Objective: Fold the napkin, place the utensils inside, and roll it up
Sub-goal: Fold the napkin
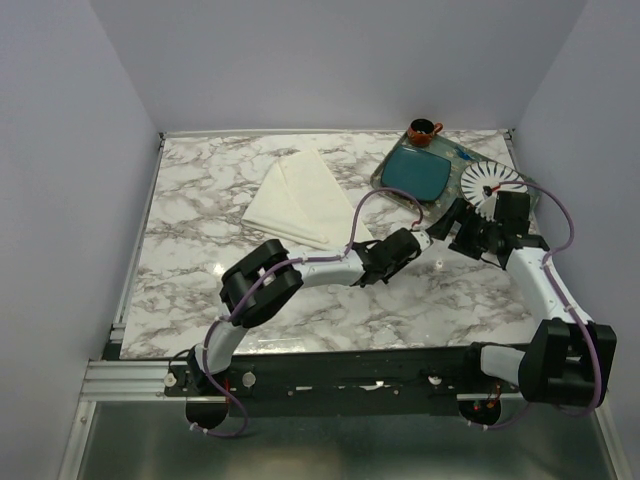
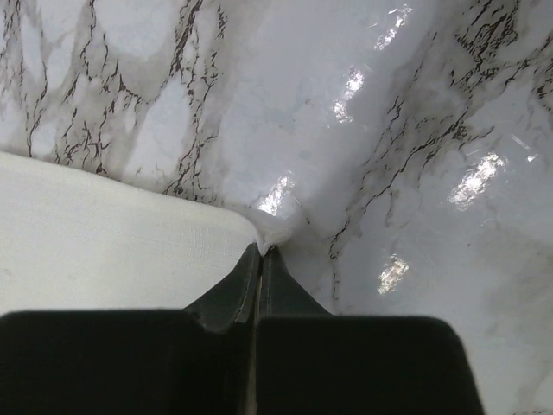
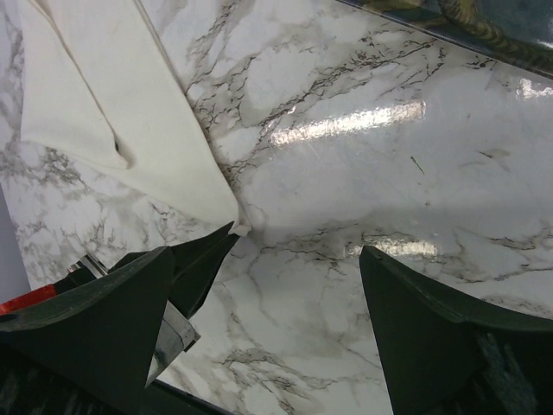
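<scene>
The cream napkin lies folded into a long pointed shape on the marble table, its near corner pointing toward the middle. My left gripper is shut on that corner. In the left wrist view the jaws meet on a pinch of cloth, and the napkin spreads out to the left. My right gripper hovers open just to the right, over bare marble. In its own view the fingers stand wide apart with nothing between them, and the napkin lies at upper left. I cannot make out the utensils.
At the back right a glass tray holds a teal plate and a white ribbed plate. A small brown cup stands behind them. Walls close in the table on three sides.
</scene>
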Motion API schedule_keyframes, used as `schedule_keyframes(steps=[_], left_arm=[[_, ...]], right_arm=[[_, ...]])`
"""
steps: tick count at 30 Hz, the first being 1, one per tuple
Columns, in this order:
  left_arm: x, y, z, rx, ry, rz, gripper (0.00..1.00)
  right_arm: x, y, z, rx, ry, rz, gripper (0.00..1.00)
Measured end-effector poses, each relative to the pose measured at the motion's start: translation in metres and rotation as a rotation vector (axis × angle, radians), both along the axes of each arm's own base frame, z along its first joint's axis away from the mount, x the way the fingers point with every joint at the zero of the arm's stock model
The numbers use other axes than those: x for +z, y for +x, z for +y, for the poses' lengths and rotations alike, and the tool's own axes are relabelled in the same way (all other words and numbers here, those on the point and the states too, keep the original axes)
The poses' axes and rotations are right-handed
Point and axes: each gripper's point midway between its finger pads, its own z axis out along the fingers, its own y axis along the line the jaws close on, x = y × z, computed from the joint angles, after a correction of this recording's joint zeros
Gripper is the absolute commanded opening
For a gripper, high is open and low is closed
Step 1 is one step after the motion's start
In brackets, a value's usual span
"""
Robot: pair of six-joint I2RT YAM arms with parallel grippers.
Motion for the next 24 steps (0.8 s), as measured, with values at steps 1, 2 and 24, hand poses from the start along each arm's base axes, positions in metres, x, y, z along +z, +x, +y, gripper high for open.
schedule_keyframes(steps=[1,2,24], left_arm=[[0.0,0.002,0.001,0.022,-0.012,0.008,0.0],[0.0,0.003,0.002,0.034,-0.016,0.012,0.0],[0.1,0.128,0.21,0.837,-0.793,0.218,0.0]], right_arm=[[-0.001,0.001,0.0,0.001,0.001,0.001,0.97],[-0.001,0.002,0.0,0.001,0.002,0.001,0.97],[-0.008,0.009,0.062,0.259,0.118,0.03,0.97]])
